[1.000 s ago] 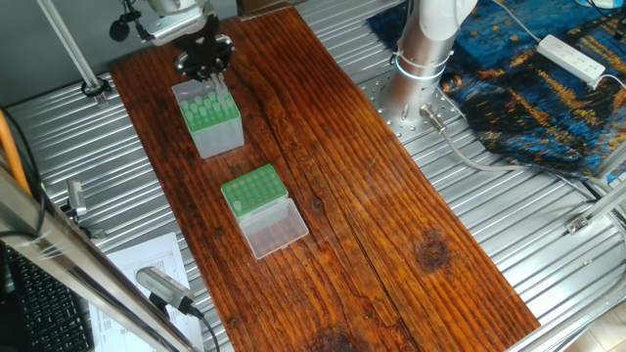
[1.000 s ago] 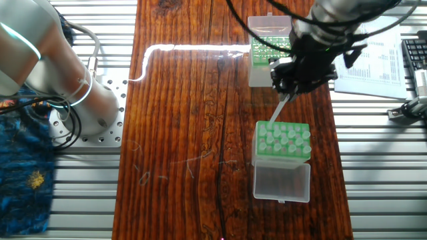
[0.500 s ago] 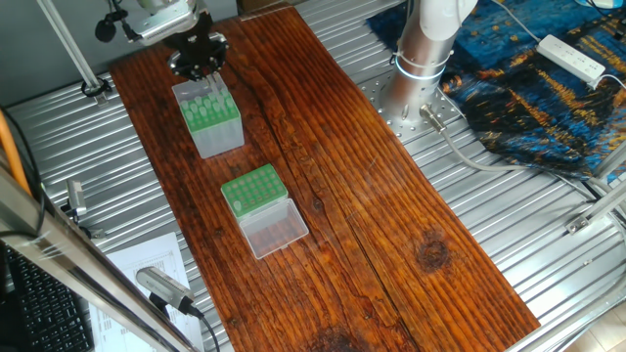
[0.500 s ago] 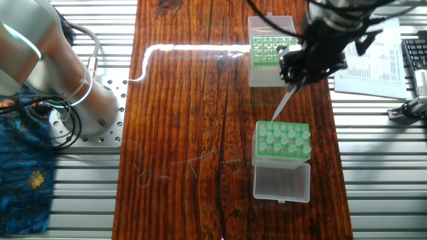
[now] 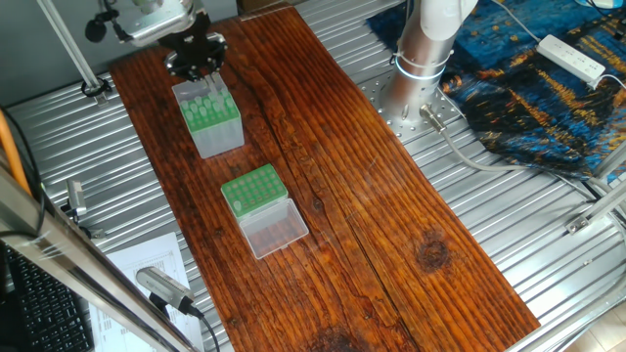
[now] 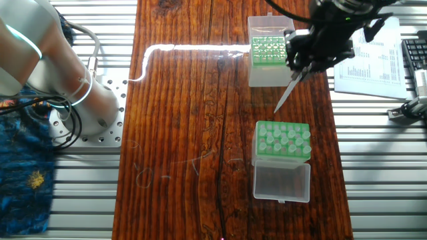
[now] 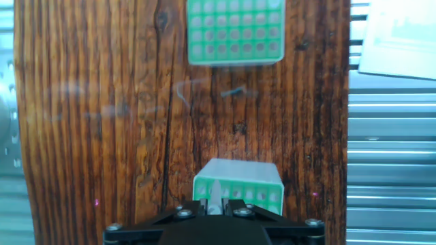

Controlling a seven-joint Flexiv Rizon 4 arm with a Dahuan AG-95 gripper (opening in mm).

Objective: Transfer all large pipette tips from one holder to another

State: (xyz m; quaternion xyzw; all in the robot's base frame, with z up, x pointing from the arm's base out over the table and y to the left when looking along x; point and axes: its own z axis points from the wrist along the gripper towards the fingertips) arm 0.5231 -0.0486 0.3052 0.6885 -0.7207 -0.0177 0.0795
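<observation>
My gripper (image 6: 297, 67) is shut on one large pipette tip (image 6: 287, 92), a pale cone that hangs at a slant with its point just above and clear of the taller holder (image 6: 283, 141). That grey-sided box (image 5: 212, 125) has a green top with several more tips (image 5: 205, 102) standing in it. In the hand view the held tip (image 7: 216, 193) shows between the fingers of the gripper (image 7: 216, 204), over the taller holder (image 7: 238, 185). The other holder, a low green rack (image 7: 235, 30), lies ahead with its clear lid (image 6: 270, 24) folded open.
Both boxes stand on a dark wooden board (image 6: 187, 120) laid on a ribbed metal table (image 5: 509, 225). The arm's base (image 5: 423, 59) is at one side by a blue cloth (image 5: 528, 88). A printed sheet (image 6: 373, 57) lies beside the low rack.
The gripper has barely moved, still holding the tip above the taller holder. The boxes have not moved.
</observation>
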